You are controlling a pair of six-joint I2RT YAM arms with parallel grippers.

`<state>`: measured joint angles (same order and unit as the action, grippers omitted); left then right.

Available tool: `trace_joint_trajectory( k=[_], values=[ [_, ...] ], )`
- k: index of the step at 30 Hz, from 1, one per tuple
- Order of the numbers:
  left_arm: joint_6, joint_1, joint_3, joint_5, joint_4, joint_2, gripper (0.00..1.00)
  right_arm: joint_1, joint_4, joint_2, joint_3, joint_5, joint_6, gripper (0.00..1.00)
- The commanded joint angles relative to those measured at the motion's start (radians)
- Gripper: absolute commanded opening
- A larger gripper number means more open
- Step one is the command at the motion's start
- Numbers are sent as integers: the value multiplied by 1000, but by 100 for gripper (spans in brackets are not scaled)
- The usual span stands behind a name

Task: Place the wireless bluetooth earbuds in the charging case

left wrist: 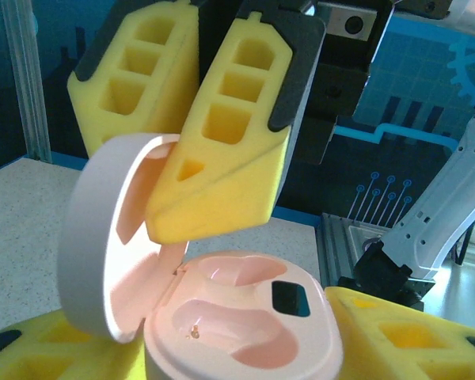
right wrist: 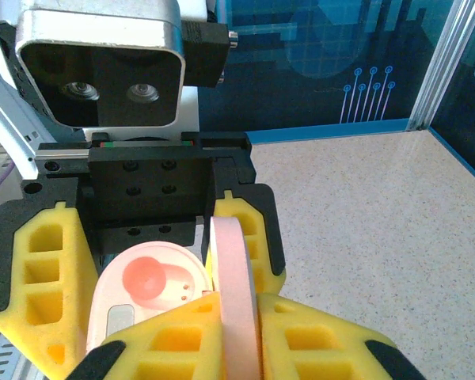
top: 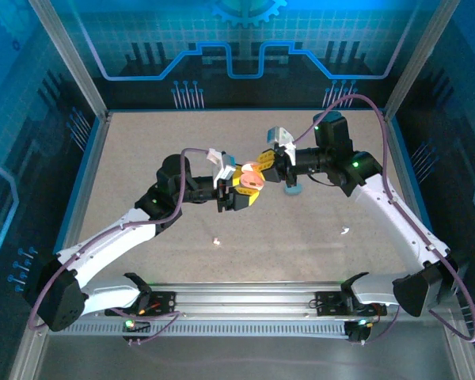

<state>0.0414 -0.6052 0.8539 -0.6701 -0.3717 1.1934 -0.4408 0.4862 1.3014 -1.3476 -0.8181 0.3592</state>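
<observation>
From above, the left gripper (top: pixel 244 194) and right gripper (top: pixel 267 162) meet tip to tip over the middle of the table (top: pixel 142 158), with the pink case (top: pixel 252 178) between them. A teal case (top: pixel 293 188) lies on the table just beside and below the right gripper. One white earbud (top: pixel 216 241) lies on the table near the left gripper, on its base side. Another earbud (top: pixel 344 231) lies well apart from both grippers, beside the right arm. In the left wrist view, the left gripper (left wrist: pixel 237 356) is clamped on the case (left wrist: pixel 245 317), its yellow fingers (left wrist: pixel 404 332) on either side of the base. Two pink wells face up, and a small dark window sits at the well rim. The lid (left wrist: pixel 87 237) stands open, swung to the left of the base. The right gripper (left wrist: pixel 170 170) reaches in from above, and one of its fingers (left wrist: pixel 222 150) lies against the inner face of the lid. In the right wrist view, the right gripper (right wrist: pixel 237 332) is pinched on the lid (right wrist: pixel 236 285), which stands edge-on and upright between its fingers (right wrist: pixel 317 340). Straight ahead is the left gripper (right wrist: pixel 142 277), its fingers flanking the case (right wrist: pixel 142 289), whose round pink well faces this way.
</observation>
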Motion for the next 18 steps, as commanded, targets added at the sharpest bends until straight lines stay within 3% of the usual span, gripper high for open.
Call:
trace_joint_trajectory(
  k=[1, 10, 18],
  values=[
    [-35, -7, -7, -11, -1, -8, 54, -18, 9, -5, -15, -6, -6, 16],
    [-59, -6, -12, -3, 15, -20, 58, -16, 12, 2, -24, -19, -14, 16],
    [-49, -5, -7, -3, 12, -16, 48, -16, 16, -1, -20, -20, -11, 17]
  ],
)
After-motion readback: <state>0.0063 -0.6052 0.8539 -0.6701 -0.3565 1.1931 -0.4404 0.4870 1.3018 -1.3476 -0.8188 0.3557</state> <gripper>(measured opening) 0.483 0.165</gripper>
